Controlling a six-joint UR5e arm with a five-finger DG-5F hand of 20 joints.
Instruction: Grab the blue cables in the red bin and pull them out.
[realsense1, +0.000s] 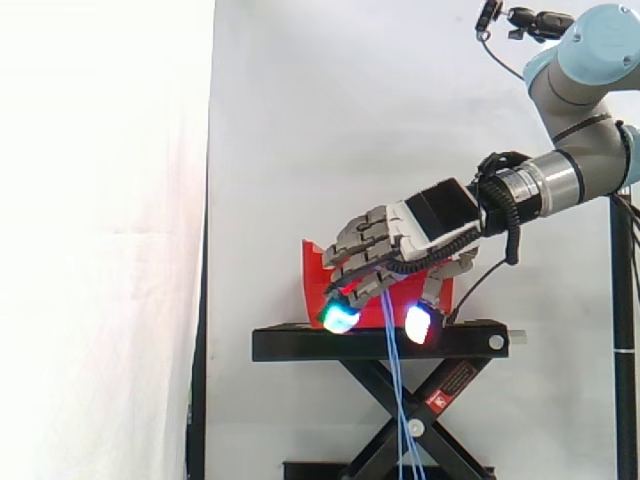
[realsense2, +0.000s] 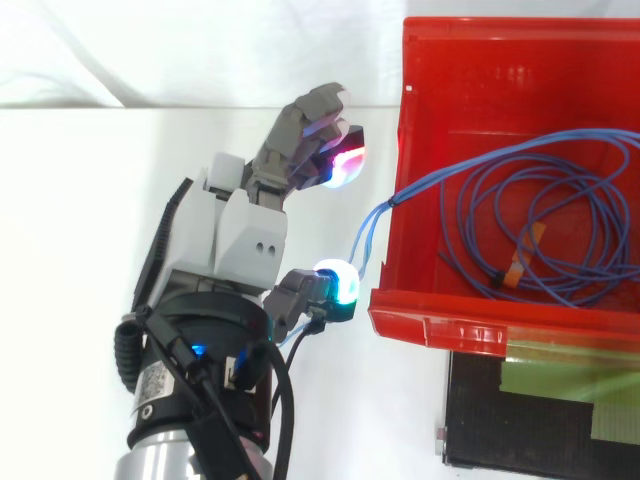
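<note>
Hand (realsense1: 432, 222): it reaches in from the right, tilted downward, just in front of the bin; from above it sits beside the bin's wall.
Fingers (realsense1: 362, 240): they are curled toward the thumb but open, not clamped on the cables. The pads glow cyan and white from the side, magenta and cyan from above.
Cables (realsense1: 397, 400): blue strands drop from near the hand straight down past the stand's front edge. From above, a bundle runs by the hand and crosses the bin wall on the hand's side. The rest lies as a loose coil on the bin floor, with a small tan tag (realsense2: 517, 265) on it.
Bin (realsense2: 440, 100): red, sitting on the stand.
Stand (realsense1: 300, 343): black, with crossed legs below.
Curtain (realsense1: 300, 120): white, behind everything.
</note>
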